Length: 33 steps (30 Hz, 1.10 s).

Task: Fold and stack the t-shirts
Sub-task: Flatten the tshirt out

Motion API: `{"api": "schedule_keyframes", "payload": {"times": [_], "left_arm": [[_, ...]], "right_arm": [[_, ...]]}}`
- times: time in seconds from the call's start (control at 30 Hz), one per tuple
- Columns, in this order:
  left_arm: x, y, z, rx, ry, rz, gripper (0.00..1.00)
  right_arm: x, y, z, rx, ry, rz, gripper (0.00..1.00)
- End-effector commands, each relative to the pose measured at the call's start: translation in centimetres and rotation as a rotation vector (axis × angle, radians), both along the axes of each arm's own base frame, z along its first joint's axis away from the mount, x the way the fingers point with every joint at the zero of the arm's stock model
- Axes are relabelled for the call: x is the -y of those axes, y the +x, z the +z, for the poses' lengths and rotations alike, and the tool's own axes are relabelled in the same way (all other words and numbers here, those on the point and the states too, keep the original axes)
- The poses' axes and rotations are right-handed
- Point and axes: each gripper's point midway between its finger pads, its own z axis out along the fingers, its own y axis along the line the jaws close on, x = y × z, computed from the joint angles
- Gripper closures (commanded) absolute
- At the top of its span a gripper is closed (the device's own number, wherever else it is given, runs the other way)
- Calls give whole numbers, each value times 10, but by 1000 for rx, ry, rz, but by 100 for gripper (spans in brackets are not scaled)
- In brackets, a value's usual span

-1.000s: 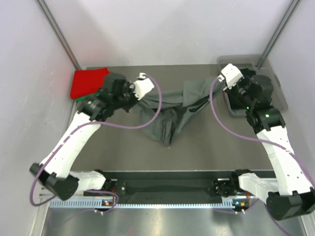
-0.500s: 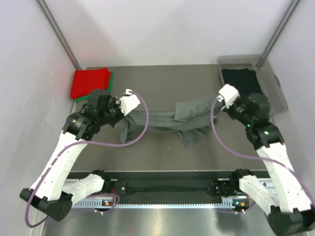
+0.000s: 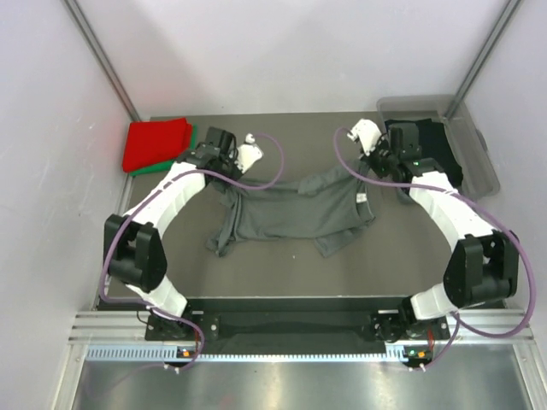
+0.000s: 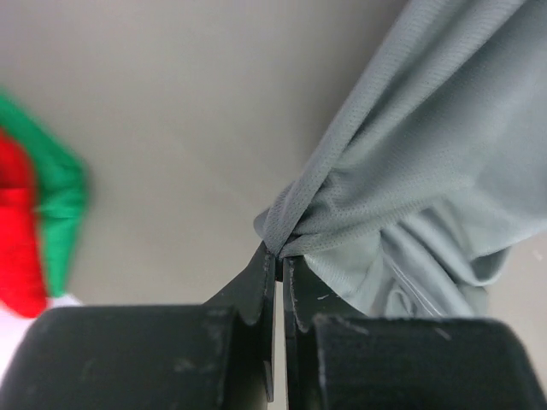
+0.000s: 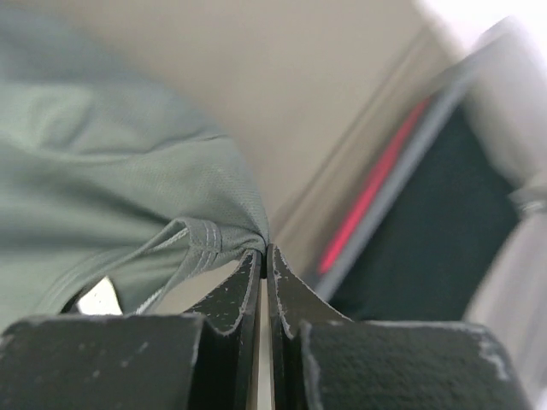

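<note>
L tool (image 4: pixel 279 260), R tool (image 5: pixel 263 254) prob. hide tee's (image 3: pixel 291 209) hems.

This is looking like a robotics lab, and the view is taking in a boxed-in test cell. Plain white panel walls (image 3: pixel 51 85) are closing in a grey table (image 3: pixel 282 265) on 3 sides, and bare metal posts (image 3: pixel 102 60) are running up the 2 far corners. The left arm (image 3: pixel 171 192) and the right arm (image 3: pixel 453 209) are standing bolted to an aluminium rail (image 3: pixel 291 352) along the near edge, trailing loose purple cables (image 3: pixel 281 160). A clear plastic tub (image 3: pixel 483 166) is sitting far right, and a dark grey t-shirt (image 3: pixel 291 209) is lying mid-table.
</note>
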Motion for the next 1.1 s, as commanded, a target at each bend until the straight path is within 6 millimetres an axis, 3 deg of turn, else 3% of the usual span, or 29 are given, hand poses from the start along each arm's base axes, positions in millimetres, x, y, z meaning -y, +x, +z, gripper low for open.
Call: {"api": "schedule_keyframes", "payload": {"times": [0.0,0.07,0.1,0.17,0.23,0.27,0.37,0.47,0.6,0.67,0.7,0.73,0.77,0.8,0.83,0.87,0.9,0.97,1.0,1.07], "left_arm": [[4,8,58,164,-101,-7,100],[6,-9,50,142,-125,-46,100],[9,-30,37,100,-153,-86,100],[12,-50,23,54,-168,-115,100],[15,-71,2,-19,-186,-132,100],[17,-84,-11,-86,-189,-141,100],[16,-102,-33,-221,-171,-124,99],[18,-106,-38,-275,-175,-96,99],[23,-107,-40,-284,-208,-85,99],[23,-113,-49,-305,-211,-76,99],[23,-113,-51,-301,-210,-72,99],[23,-114,-54,-306,-212,-59,99],[22,-117,-59,-314,-208,-52,99],[21,-119,-61,-323,-211,-45,99],[22,-119,-62,-321,-219,-39,99],[22,-123,-65,-326,-221,-35,99],[22,-123,-65,-324,-225,-34,99],[22,-126,-68,-320,-229,-31,99],[20,-126,-68,-313,-228,-24,99],[19,-127,-68,-307,-229,-21,99]], "right_arm": [[3,1,50,150,17,24,100],[-3,-20,31,103,11,95,100],[-2,-42,3,35,3,111,100],[-8,-66,-27,-34,-3,189,100],[-11,-101,-72,-171,-19,248,97],[-14,-119,-92,-262,-33,287,87],[-19,-142,-109,-404,-11,342,70],[-29,-135,-84,-388,26,381,61],[-55,-110,-28,-258,118,462,50],[-65,-100,-25,-266,140,490,50],[-72,-88,-12,-238,144,505,50],[-80,-85,-10,-249,153,532,50],[-84,-82,-25,-318,159,540,50],[-91,-71,-15,-305,164,557,51],[-99,-69,-18,-328,174,590,51],[-102,-71,-39,-426,180,596,52],[-110,-60,-31,-420,182,617,52],[-122,-65,-56,-540,195,661,54],[-129,-56,-51,-527,198,676,55],[-140,-55,-66,-568,191,695,55]]}}
